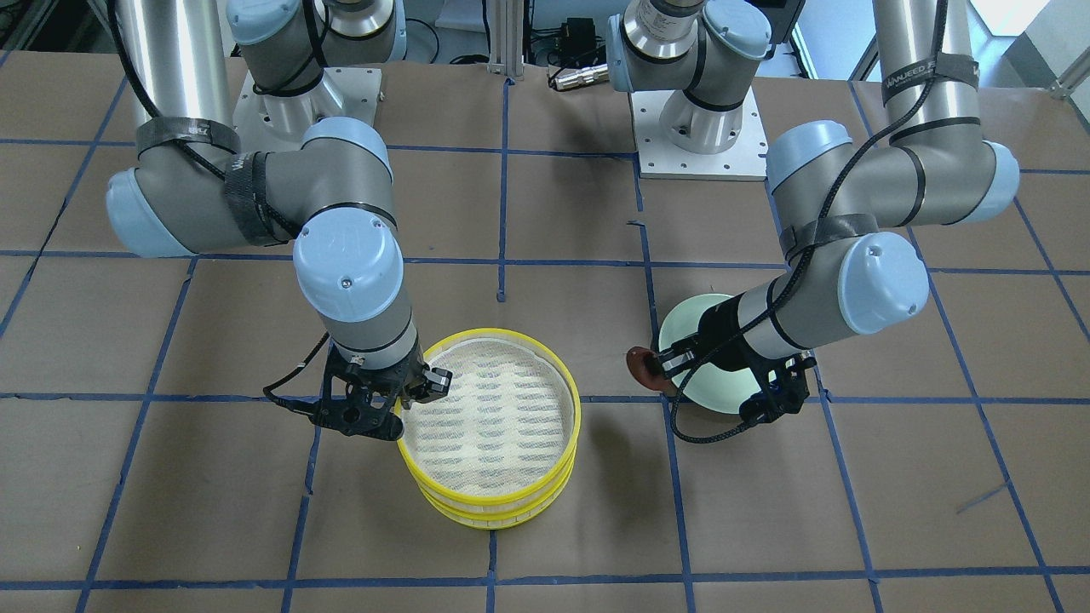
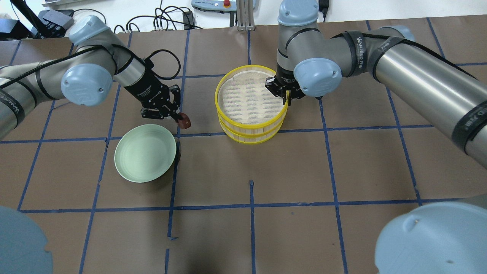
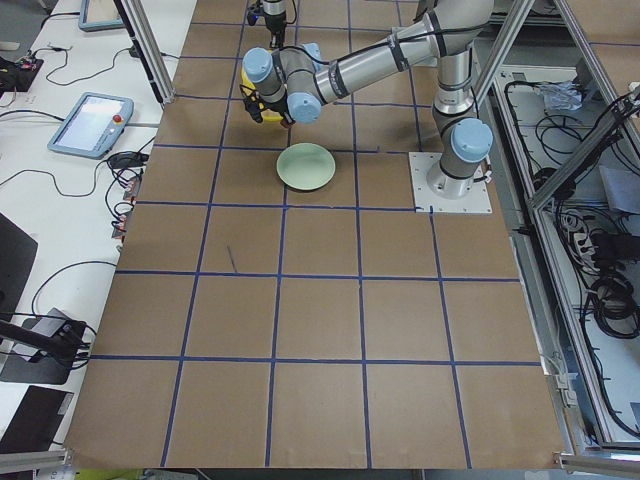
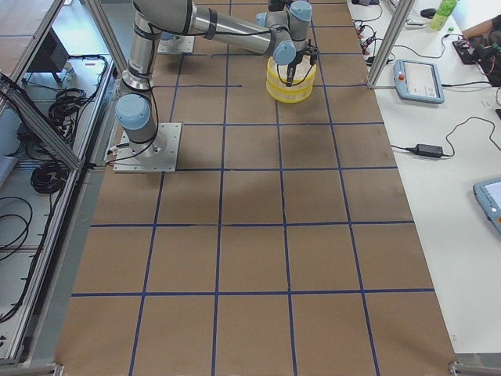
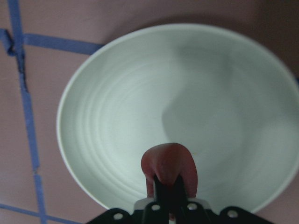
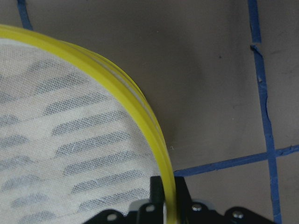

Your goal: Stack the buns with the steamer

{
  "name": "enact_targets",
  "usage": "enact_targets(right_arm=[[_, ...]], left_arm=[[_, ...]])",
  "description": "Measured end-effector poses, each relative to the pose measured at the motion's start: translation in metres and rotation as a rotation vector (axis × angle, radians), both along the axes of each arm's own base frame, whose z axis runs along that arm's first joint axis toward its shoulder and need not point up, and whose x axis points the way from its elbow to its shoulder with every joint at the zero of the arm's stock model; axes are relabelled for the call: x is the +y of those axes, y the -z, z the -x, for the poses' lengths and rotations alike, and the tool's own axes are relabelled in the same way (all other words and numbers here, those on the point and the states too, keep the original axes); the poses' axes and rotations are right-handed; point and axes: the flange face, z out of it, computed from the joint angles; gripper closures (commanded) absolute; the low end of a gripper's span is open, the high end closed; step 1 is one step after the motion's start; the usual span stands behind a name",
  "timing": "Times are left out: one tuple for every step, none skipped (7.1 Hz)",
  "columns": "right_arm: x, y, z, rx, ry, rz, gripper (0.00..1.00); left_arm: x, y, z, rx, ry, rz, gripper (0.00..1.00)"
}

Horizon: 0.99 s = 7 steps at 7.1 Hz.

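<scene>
A glossy reddish-brown bun (image 2: pixel 185 123) is held in my left gripper (image 2: pixel 179 119), which is shut on it in the air just beyond the rim of the pale green plate (image 2: pixel 145 153). The left wrist view shows the bun (image 5: pixel 169 161) between the fingers over the empty plate (image 5: pixel 121 116). In the front view the bun (image 1: pixel 640 366) hangs at the plate's (image 1: pixel 691 328) edge. My right gripper (image 2: pixel 284 99) is shut on the rim of the top tier of the yellow steamer (image 2: pixel 249 125); the rim (image 6: pixel 140 112) runs between its fingers. The steamer's mesh (image 1: pixel 494 409) is bare. No white bun is in view.
The steamer is two yellow tiers stacked, near the table's middle (image 1: pixel 490 507). Blue tape lines grid the brown table (image 2: pixel 251 236). The arm bases' plates (image 1: pixel 702 136) stand at the robot's side. Cables and pendants lie beyond the table's far edge.
</scene>
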Motion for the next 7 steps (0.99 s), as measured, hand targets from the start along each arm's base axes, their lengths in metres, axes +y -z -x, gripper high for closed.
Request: enact_targets(right_arm=[[0.000, 0.001, -0.001, -0.006, 0.014, -0.001, 0.46], [-0.002, 0.000, -0.001, -0.009, 0.017, 0.008, 0.42], [-0.005, -0.002, 0.000, -0.011, 0.017, 0.023, 0.39], [-0.011, -0.007, 0.006, -0.015, 0.017, 0.041, 0.38], [-0.019, -0.020, 0.019, -0.019, 0.017, 0.061, 0.37], [-0.025, -0.040, 0.040, -0.029, 0.021, 0.077, 0.37], [-0.021, -0.072, 0.067, -0.047, 0.017, 0.085, 0.32]], left_arm=[[-0.016, -0.027, 0.026, 0.132, -0.168, -0.017, 0.76], [-0.028, -0.052, 0.053, 0.232, -0.292, -0.043, 0.24], [-0.034, -0.060, 0.074, 0.277, -0.350, -0.078, 0.00], [-0.035, -0.054, 0.096, 0.289, -0.351, -0.104, 0.00], [-0.034, -0.050, 0.116, 0.291, -0.331, -0.099, 0.00], [-0.036, -0.052, 0.123, 0.275, -0.309, -0.065, 0.00], [-0.036, -0.056, 0.121, 0.198, -0.257, 0.014, 0.00]])
